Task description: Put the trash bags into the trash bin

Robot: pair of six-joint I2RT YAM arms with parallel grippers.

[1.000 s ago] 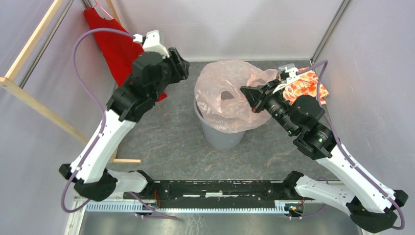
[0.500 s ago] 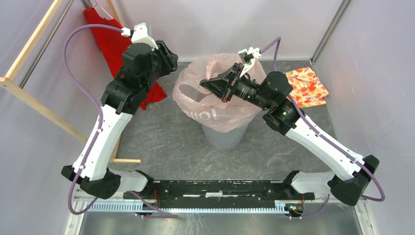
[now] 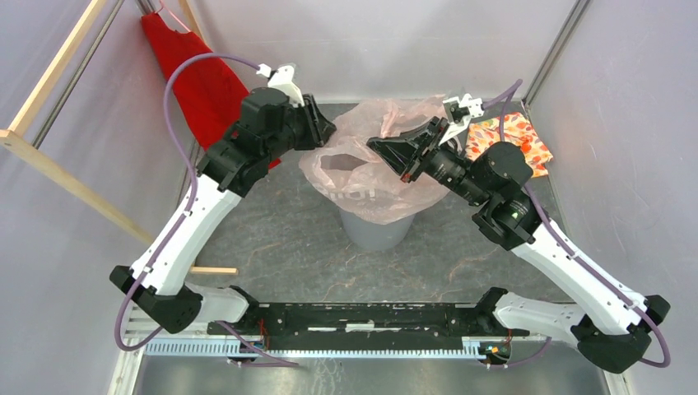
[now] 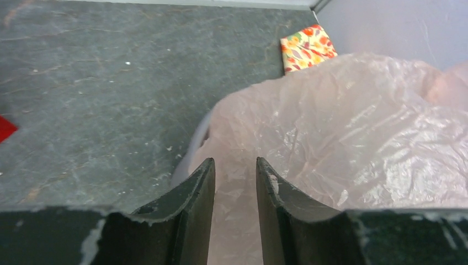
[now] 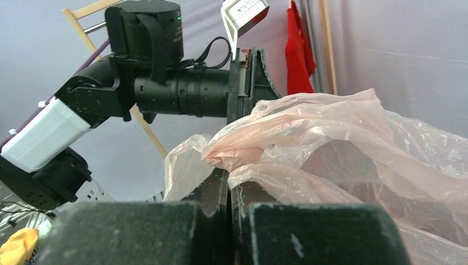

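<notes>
Left fingers [image 4: 193, 207] slightly apart; right fingers [image 5: 214, 192] pressed together.

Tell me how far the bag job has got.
Done: pink bag draped over the grey bin. In hand: right claw shut on a fold; left claw open at its edge. Left: the bag bulges above the bin, not yet pushed inside.

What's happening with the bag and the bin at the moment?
The right gripper is shut on a fold of the pink trash bag and holds it up above the grey trash bin. The bag is draped over the bin's mouth and spills past the rim, not yet tucked in. The left gripper hangs over the bag near the rim, jaws apart, with no grip that shows.
</notes>
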